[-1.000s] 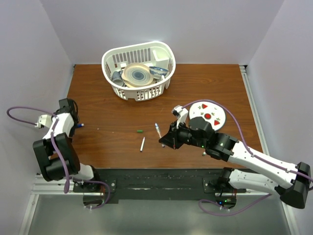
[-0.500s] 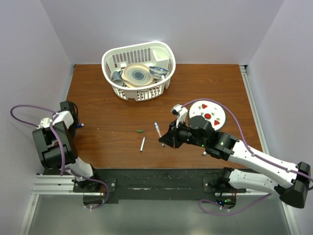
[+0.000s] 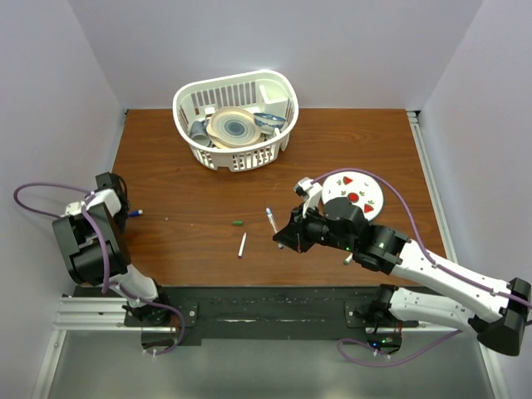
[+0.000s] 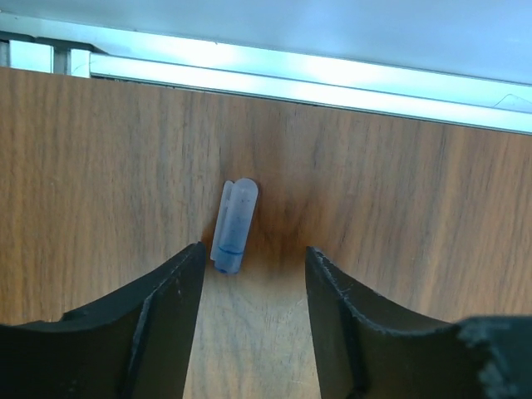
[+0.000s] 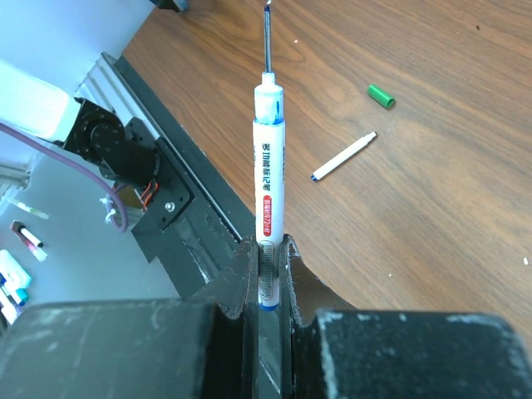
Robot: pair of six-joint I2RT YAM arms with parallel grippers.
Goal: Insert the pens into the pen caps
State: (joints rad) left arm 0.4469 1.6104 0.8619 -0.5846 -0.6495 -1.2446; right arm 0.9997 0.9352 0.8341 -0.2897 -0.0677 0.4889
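while left pincer (image 4: 254, 254) stands apart, right pincer (image 5: 266, 243) clamps a pen (image 5: 268, 166) lengthwise, tip outward.

Barrel of the pen (image 5: 268, 191) is carrying a lengthwise line of blue print, and below it a red strip with white characters; both are coming out too small to read. The white round disc (image 3: 371, 193) is showing two red triangle marks and a red dot.

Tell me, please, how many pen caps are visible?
2: a green cap in the middle of the table, and a blue cap near its left edge, by the left fingers. Another may be hidden.
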